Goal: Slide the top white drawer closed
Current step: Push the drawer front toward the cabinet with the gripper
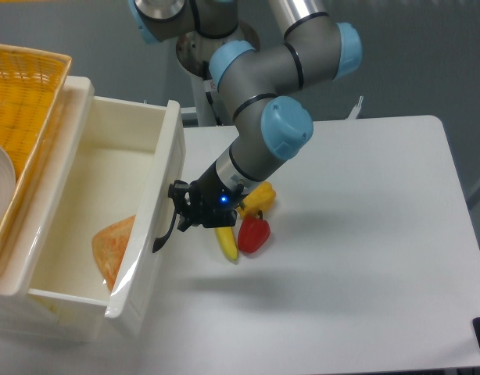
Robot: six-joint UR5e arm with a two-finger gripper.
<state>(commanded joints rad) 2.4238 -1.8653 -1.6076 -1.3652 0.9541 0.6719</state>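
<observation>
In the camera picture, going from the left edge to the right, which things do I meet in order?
yellow woven basket → orange item inside the top white drawer → black handle → gripper → yellow banana → red pepper → bare white table

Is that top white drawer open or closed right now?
Open. The top white drawer sticks far out, its inside and an orange item showing.
</observation>
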